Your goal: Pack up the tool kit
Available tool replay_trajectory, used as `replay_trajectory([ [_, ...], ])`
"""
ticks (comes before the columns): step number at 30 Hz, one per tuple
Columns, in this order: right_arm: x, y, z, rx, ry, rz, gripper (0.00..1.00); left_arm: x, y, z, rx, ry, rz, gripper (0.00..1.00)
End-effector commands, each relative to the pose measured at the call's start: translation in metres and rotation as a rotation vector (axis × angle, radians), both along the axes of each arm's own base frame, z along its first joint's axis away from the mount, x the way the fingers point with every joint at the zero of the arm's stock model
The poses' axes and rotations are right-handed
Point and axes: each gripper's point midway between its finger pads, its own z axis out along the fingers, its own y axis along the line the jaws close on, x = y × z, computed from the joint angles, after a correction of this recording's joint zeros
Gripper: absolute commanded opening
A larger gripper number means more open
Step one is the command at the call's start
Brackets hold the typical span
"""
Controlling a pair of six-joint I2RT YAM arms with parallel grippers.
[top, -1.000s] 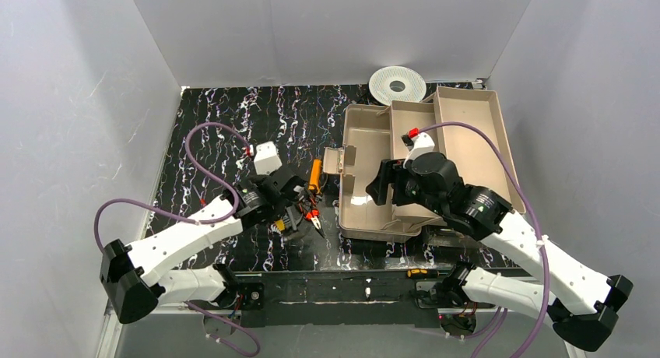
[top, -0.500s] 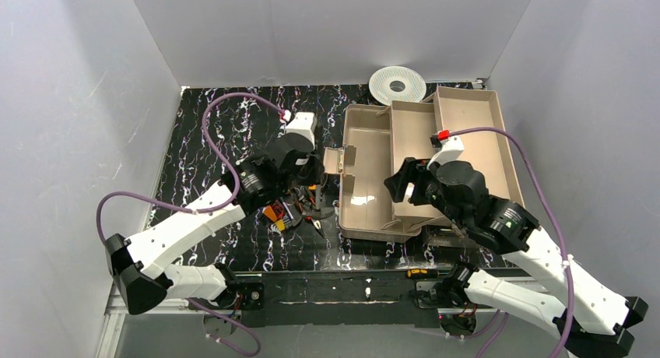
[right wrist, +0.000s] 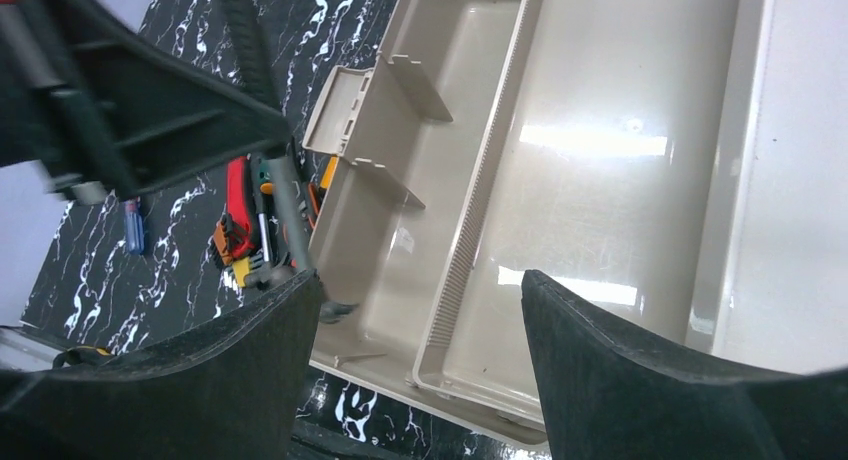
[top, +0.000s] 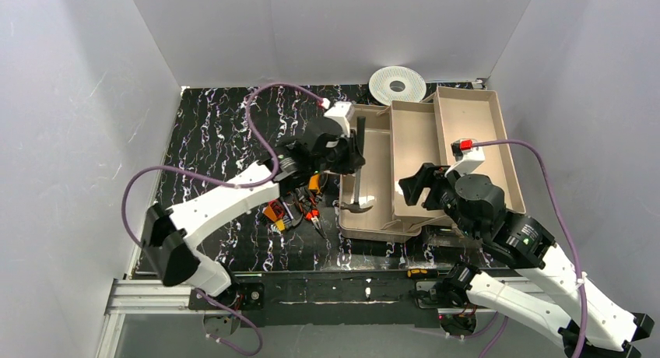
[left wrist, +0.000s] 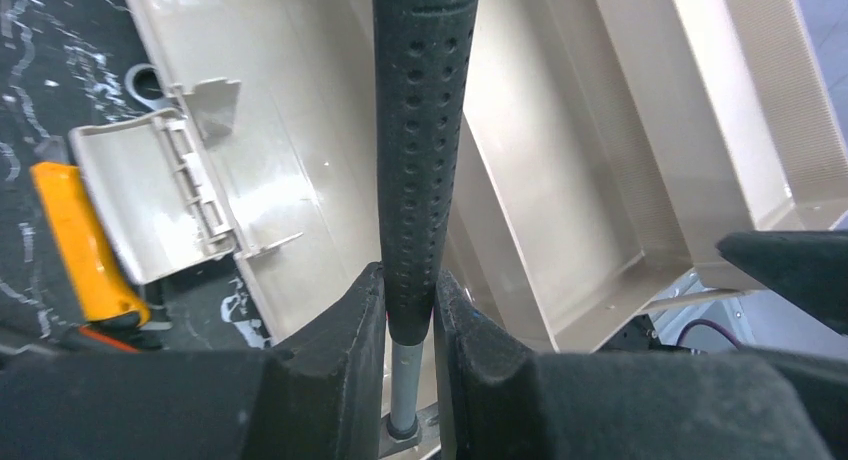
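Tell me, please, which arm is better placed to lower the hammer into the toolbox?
Left: the left claw is shut on the hammer, over the toolbox; the right claw is open and empty.

"Where did the top view sit?"
"High above the near edge of the counter (top: 218, 124), facing down and away, far enough back to take in all of it."
"And the left wrist view?"
"Very close. It looked out past the left hand (left wrist: 410, 290), along the hammer (left wrist: 425, 130), down into the toolbox (left wrist: 300, 160)."
"The right wrist one?"
"Farther off, tilted down through the right hand (right wrist: 420, 290) at the toolbox."
"What did they share?"
"All three showed the toolbox and the hammer."
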Motion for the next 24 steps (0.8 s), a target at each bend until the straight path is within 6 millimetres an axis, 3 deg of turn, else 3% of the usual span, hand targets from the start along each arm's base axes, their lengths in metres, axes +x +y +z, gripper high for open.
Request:
replay_trajectory([
  [1, 0.001, -0.008, 0.002, 0.013, -0.028, -0.036, 0.81, 0.007, -0.041, -0.010, -0.057, 0.038, -0.085, 0.00],
  [10, -0.004, -0.015, 0.000, 0.022, -0.016, -0.046, 0.81, 0.022, -0.058, -0.088, 0.095, 0.179, -0.057, 0.01],
  [11, -0.004, -0.015, 0.000, 0.023, -0.016, -0.046, 0.81, 0.022, -0.060, -0.092, 0.101, 0.188, -0.063, 0.08],
  [13, -0.005, -0.015, 0.000, 0.022, -0.013, -0.044, 0.81, 0.022, -0.061, -0.094, 0.124, 0.204, -0.071, 0.32],
  [17, -0.004, -0.015, -0.001, 0.019, 0.003, -0.056, 0.81, 0.016, -0.057, -0.087, 0.159, 0.216, -0.100, 0.59],
  [19, -0.004, -0.016, -0.003, 0.008, 0.021, -0.069, 0.81, 0.013, -0.052, -0.074, 0.150, 0.195, -0.106, 0.71],
  [22, -0.003, -0.015, -0.007, -0.024, 0.051, -0.070, 0.83, 0.012, -0.030, -0.039, 0.161, 0.104, -0.084, 0.84],
  [24, -0.002, 0.006, -0.014, -0.080, 0.104, 0.010, 0.83, 0.001, 0.009, -0.014, 0.208, 0.018, -0.062, 0.94],
])
